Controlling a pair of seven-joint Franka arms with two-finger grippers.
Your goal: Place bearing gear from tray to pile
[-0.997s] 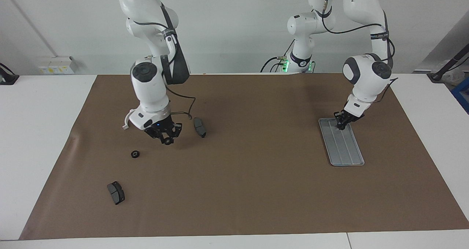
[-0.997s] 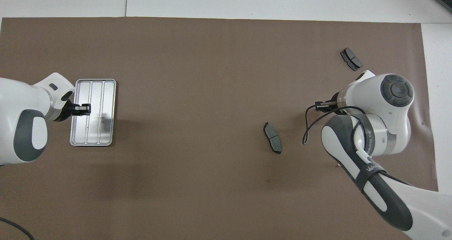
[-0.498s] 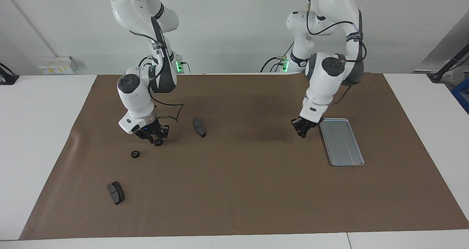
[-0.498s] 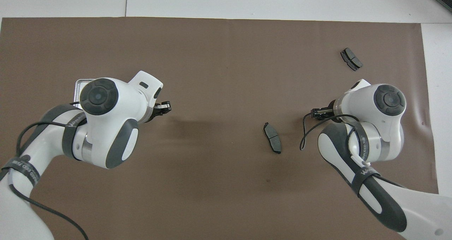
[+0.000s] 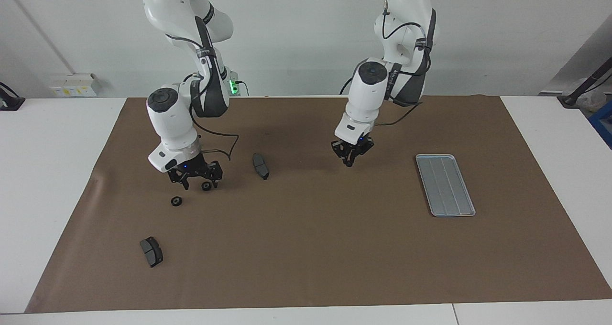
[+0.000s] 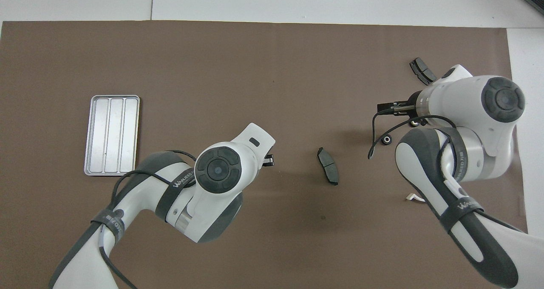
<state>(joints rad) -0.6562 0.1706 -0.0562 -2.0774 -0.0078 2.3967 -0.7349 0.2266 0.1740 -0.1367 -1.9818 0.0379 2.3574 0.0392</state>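
Note:
The silver tray (image 5: 445, 185) lies bare at the left arm's end of the mat; it also shows in the overhead view (image 6: 111, 134). My left gripper (image 5: 350, 158) hangs over the bare mat between the tray and a brake pad (image 5: 260, 166). Its fingers are closed on a small dark gear that is mostly hidden. My right gripper (image 5: 197, 182) is open, low over the pile. One black gear (image 5: 206, 186) lies on the mat right at its fingers. A second gear (image 5: 176, 201) lies on the mat farther from the robots.
A second brake pad (image 5: 151, 251) lies farthest from the robots in the pile. A tip of the white bracket (image 6: 414, 198) shows beside the right arm. The brown mat (image 5: 311, 239) covers most of the white table.
My left gripper left the tray and moved over the mat toward the pile. My right gripper rose, opened and let go of its gear, which now lies on the mat.

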